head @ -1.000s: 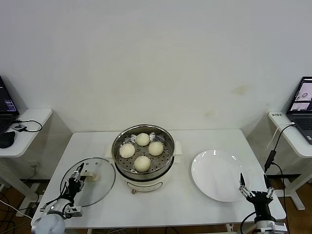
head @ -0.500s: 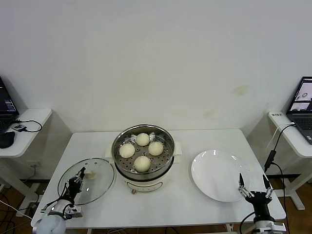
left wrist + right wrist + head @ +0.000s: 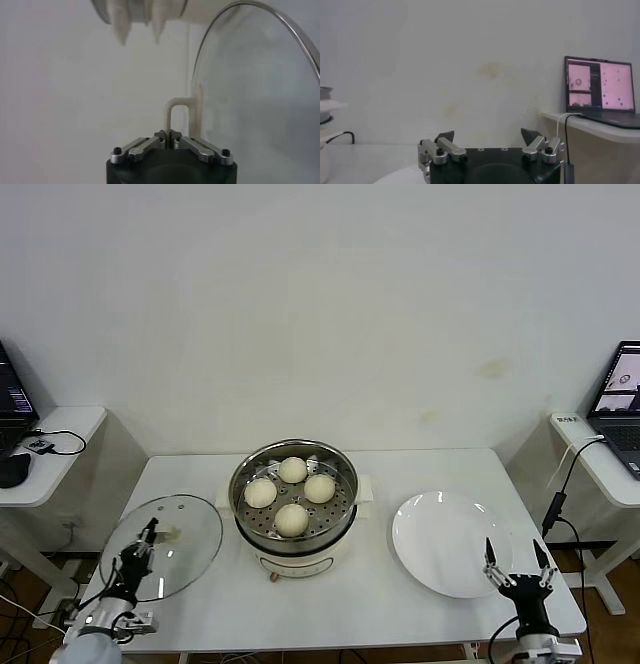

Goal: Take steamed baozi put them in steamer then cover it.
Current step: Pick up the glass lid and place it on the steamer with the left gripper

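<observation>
All four cream-white round dough buns [image 3: 292,492] sit inside the shiny round steel steamer [image 3: 293,498] at the white table's [image 3: 350,604] middle; only covering remains. The left gripper [image 3: 137,552], clamped on the clear glass lid's [image 3: 165,546] cream handle [image 3: 181,116], holds it seemingly lifted near the left edge. The right gripper [image 3: 518,567], spread wide and empty, waits beside the white plate [image 3: 450,542].

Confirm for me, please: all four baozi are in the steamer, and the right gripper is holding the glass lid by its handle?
Not quite: the left gripper is shut on the glass lid's handle, as the head view shows. The right gripper is open by the plate. All four baozi are in the steamer.
</observation>
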`<state>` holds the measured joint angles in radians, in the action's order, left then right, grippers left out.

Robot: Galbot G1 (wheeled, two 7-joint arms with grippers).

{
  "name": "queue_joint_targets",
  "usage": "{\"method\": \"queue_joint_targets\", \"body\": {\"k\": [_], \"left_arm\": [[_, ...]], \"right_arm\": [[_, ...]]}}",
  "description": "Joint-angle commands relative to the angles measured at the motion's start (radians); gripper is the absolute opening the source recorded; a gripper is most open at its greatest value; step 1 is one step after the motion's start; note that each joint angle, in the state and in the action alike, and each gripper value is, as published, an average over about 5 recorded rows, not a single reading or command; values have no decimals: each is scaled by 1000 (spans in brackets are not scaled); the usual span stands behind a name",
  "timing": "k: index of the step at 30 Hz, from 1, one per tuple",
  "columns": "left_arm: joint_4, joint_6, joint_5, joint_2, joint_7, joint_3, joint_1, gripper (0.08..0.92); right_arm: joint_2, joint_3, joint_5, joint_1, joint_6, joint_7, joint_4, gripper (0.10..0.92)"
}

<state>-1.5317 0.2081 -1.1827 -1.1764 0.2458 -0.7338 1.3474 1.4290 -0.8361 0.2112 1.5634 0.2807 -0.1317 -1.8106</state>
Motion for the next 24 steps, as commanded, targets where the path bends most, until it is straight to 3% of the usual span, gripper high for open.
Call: {"method": "queue_joint_targets", "body": {"k": [1, 12, 18, 24], "left_arm": [[-236, -88, 28, 42, -73, -146, 109, 124], [-422, -193, 73, 120, -224, -161, 118, 124], [-501, -289, 158, 178, -291, 5, 89, 124], [-488, -381, 170, 211, -336, 210, -52, 124]], "right_arm": [[-7, 7, -2, -1, 0, 1, -2, 823], [-15, 22, -23, -2, 2, -4, -10, 823], [-12, 31, -54, -1, 5, -3, -16, 823], [5, 39, -152, 5, 13, 16, -21, 823]]}}
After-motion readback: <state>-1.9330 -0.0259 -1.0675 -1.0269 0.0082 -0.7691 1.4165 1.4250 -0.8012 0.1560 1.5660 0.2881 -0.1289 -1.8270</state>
